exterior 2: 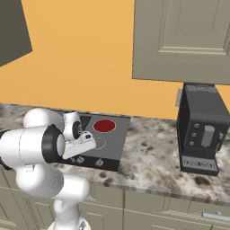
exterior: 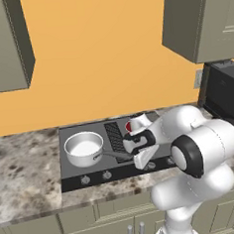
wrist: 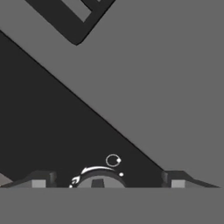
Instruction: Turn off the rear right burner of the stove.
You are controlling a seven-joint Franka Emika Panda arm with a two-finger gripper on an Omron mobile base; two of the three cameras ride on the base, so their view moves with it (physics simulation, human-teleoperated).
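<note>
Knob (wrist: 99, 179) between spread fingers (wrist: 177, 181), rear right burner (exterior 2: 104, 125) seemingly glowing red

Pot (exterior: 84, 148) on stove (exterior: 73, 170) (left side), coffee machine (exterior 2: 200, 129) right.

A: What sort of place is this?

B: A home kitchen. A stove (exterior: 93, 163) is set flat into a speckled stone worktop (exterior: 24, 181), with a row of knobs along its front band.

A: What else says kitchen?

B: A metal pot (exterior: 84, 149) sits on the stove's left side, and one burner (exterior 2: 104, 126) glows red. Grey-green cabinets (exterior 2: 179, 40) hang on an orange wall (exterior: 99, 51), and more cabinet doors (exterior: 122, 223) with handles run below the worktop.

A: Any appliances?

B: A black coffee machine (exterior 2: 200, 128) stands on the worktop to the right of the stove.
</note>
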